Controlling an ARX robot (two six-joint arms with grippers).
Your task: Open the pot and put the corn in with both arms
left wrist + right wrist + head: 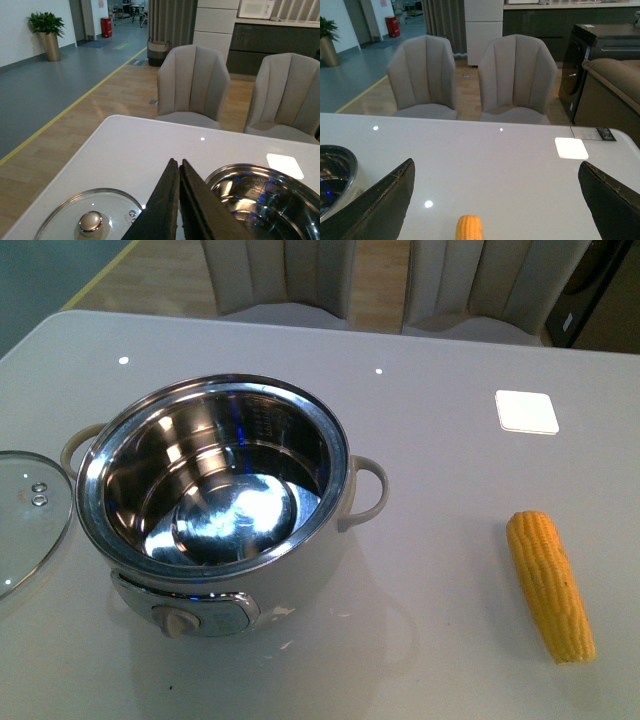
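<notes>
The pot (305, 580) is standing open on the table (450, 370), and the corn (550, 585) is lying well apart to its right.
The glass lid (25, 515) is resting at the pot's left. The left tool (178, 165) is pressed together on nothing, while the right tool (495, 167) is gaping wide, lined up with the corn's end and not touching it. The cob is probably stiff, light and apt to roll, so gripping across its thick middle seems safest.

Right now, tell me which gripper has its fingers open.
The right gripper, the one facing the corn: its fingers stand wide apart, while the left gripper has them pressed together.
</notes>
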